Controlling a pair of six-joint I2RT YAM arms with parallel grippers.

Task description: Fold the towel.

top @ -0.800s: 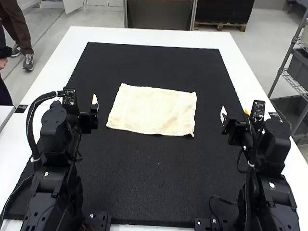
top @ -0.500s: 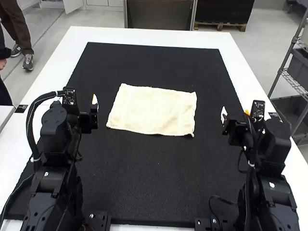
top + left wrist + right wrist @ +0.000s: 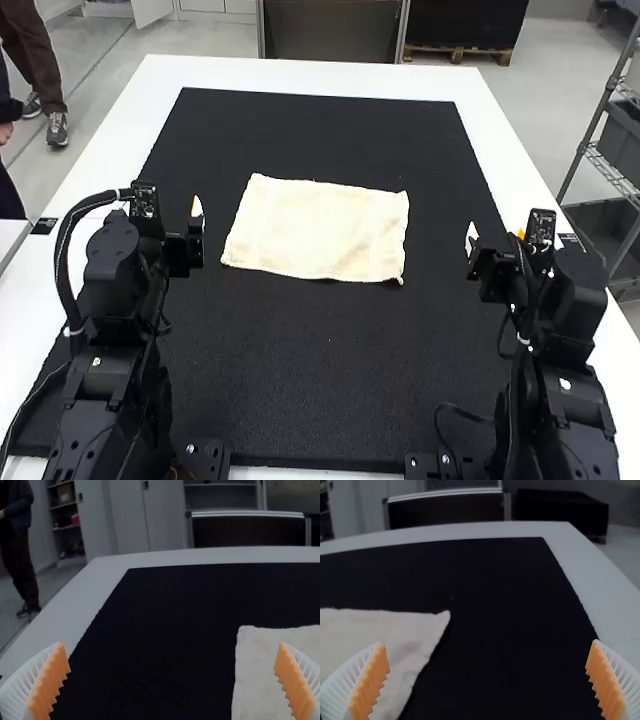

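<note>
A cream towel (image 3: 316,230) lies spread flat, roughly rectangular, near the middle of the black mat. To its left in the high view is my left gripper (image 3: 196,214), apart from it; my right gripper (image 3: 471,240) is off its right side, also apart. In the left wrist view my left gripper (image 3: 172,680) stands wide open, with part of the towel (image 3: 267,675) beyond one finger. My right gripper (image 3: 487,680) is wide open in the right wrist view, and a corner portion of the towel (image 3: 395,645) lies beyond one finger.
The black mat (image 3: 330,370) covers most of the white table (image 3: 300,75), leaving a white border along the far edge and sides. The two arms stand at the near left and near right corners.
My right gripper has shifted slightly to the right, away from the towel. The left arm and the towel have not moved.
</note>
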